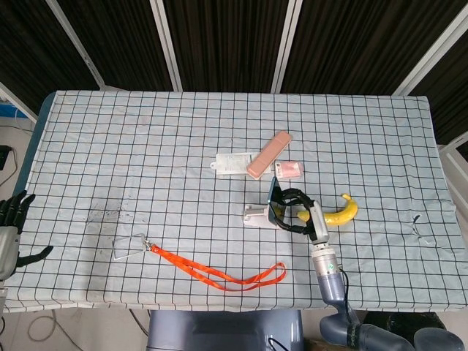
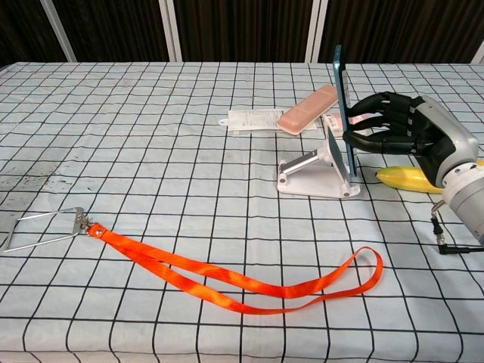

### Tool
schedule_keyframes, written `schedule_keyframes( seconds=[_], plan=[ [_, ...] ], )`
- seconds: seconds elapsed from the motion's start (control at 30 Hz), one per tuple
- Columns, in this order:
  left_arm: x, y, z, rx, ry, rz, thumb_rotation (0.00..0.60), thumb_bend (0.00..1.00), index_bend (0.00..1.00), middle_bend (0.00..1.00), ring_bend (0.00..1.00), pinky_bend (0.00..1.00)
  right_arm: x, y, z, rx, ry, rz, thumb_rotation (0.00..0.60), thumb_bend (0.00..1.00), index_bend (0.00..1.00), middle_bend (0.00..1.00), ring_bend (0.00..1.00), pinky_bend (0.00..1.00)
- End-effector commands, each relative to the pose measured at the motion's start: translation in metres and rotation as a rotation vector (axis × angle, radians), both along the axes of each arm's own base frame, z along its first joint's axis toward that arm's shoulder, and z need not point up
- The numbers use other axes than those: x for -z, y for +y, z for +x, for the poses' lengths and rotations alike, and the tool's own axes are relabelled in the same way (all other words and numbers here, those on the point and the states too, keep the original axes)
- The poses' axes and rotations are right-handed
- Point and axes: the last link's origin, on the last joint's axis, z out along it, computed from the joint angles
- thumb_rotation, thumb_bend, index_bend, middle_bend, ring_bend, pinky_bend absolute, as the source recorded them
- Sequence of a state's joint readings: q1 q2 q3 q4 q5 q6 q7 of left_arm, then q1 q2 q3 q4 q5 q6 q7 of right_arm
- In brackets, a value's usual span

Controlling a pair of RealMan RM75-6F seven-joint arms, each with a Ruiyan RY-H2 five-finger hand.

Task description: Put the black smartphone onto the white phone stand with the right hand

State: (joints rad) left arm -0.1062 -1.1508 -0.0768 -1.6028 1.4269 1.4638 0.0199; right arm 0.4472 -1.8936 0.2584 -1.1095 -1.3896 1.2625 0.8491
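Observation:
My right hand [image 2: 401, 136] [image 1: 301, 210] grips the black smartphone [image 2: 342, 106] [image 1: 273, 194] upright and edge-on, fingers wrapped behind it. The phone's lower end is down at the back plate of the white phone stand [image 2: 316, 170] [image 1: 259, 215]; whether it touches the stand I cannot tell. The stand sits on the checked cloth, just left of the hand. My left hand [image 1: 10, 219] hangs off the table's left edge with its fingers apart, holding nothing.
A banana [image 2: 408, 178] [image 1: 342, 212] lies right under the right hand. Behind the stand lie a pink case [image 2: 308, 110], a white packet [image 2: 253, 119] and a small pink item [image 1: 289, 170]. An orange lanyard [image 2: 227, 278] with a metal clip [image 2: 45, 227] stretches across the front.

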Motion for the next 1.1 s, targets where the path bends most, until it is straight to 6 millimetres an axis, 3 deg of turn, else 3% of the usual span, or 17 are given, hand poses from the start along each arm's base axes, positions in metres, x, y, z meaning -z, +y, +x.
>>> schedule_keyframes(
  seconds=[0.03,1.1],
  plan=[
    [0.000,0.000,0.000,0.000,0.000,-0.001,0.600,0.00,0.00,0.00,0.00,0.00,0.002,0.000,-0.002,0.007,-0.002,0.001,0.600,0.43,0.47,0.53,0.42,0.40],
    [0.000,0.000,-0.001,-0.007,-0.003,-0.003,0.600,0.00,0.00,0.00,0.00,0.00,0.017,0.002,-0.007,0.030,0.019,0.024,0.600,0.44,0.47,0.51,0.39,0.38]
  ],
)
